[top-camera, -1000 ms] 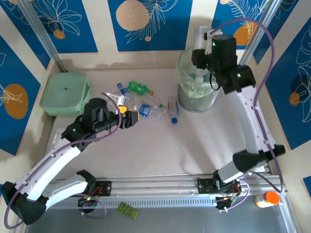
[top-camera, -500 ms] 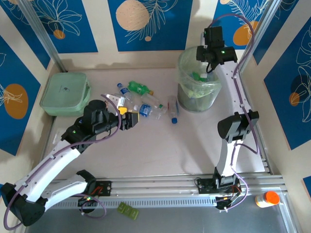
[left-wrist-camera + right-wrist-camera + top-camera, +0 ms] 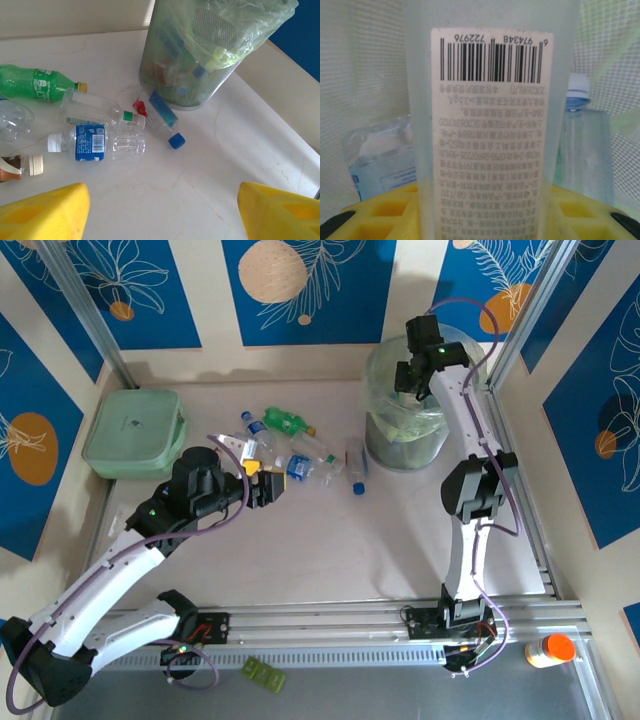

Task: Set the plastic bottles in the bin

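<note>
Right fingers (image 3: 380,207) pinch a white-labelled bottle (image 3: 490,125) upright inside the mouth of the bin (image 3: 385,440), drop zone straight below, while left fingers (image 3: 45,210) hang spread, the blue-labelled bottle (image 3: 92,143) lying crosswise just ahead.

pale bottle (image 3: 490,125) cropped, brown bottle (image 3: 12,167) cropped

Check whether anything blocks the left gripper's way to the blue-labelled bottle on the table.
Nothing visible does. Bare table lies between the open left gripper and the blue-labelled bottle.
</note>
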{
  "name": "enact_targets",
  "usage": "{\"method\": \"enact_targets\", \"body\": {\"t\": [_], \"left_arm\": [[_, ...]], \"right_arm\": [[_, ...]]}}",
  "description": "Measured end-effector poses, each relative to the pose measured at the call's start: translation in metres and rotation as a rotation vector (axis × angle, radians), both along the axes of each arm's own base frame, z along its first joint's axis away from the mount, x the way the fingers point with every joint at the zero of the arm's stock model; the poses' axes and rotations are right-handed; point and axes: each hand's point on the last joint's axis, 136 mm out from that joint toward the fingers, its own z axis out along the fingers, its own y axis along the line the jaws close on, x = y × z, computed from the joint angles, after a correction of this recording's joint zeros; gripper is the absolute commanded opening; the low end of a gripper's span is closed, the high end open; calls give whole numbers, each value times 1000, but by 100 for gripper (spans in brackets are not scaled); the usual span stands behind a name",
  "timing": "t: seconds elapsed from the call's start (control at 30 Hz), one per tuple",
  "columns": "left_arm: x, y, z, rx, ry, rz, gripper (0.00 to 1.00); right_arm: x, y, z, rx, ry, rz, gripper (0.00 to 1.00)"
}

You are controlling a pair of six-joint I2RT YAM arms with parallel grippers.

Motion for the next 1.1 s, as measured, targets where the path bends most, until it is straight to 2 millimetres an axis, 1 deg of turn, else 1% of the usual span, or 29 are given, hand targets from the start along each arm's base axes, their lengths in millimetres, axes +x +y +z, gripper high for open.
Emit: {"method": "enact_targets", "body": {"t": [0.07, 0.13, 0.2, 0.33, 0.43, 0.47, 0.57, 0.67, 0.77, 0.87, 0.93, 1.0, 1.07, 1.1], "left_arm": [[1, 1, 0, 4, -2, 3, 78], [1, 1, 0, 8, -6, 6, 79], [2, 2, 0, 12, -9, 8, 80], [3, 3, -1, 22, -16, 19, 82], [4, 4, -1, 25, -18, 26, 83], [5, 5, -1, 26, -18, 28, 84], [6, 5, -2, 31, -17, 37, 84], [8, 8, -5, 43, -13, 57, 84], [10, 16, -7, 65, -1, 96, 84], [12, 24, -3, 80, 6, 144, 85], [13, 31, -1, 88, 15, 184, 85], [15, 43, -2, 96, 43, 250, 86], [18, 57, -6, 108, 88, 330, 86], [21, 67, -9, 112, 121, 385, 86]], "right_arm": [[1, -3, -14, -2, 40, -5, 36], [3, -5, -19, -3, 57, -9, 42], [3, -4, -17, 1, 56, -8, 49], [4, -1, -9, 6, 35, -6, 67], [1, 2, 2, 6, 13, 1, 75], [0, 3, 8, 7, 0, 3, 77], [-5, 3, 38, 16, -63, 6, 81], [-16, 3, 74, 26, -137, 10, 81], [-31, 5, 111, 37, -214, 16, 80], [-47, 9, 145, 43, -289, 30, 79], [-61, 21, 166, 54, -336, 57, 78], [-77, 37, 182, 68, -373, 100, 77], [-99, 60, 191, 83, -398, 160, 77], [-110, 72, 192, 90, -403, 194, 77]]}}
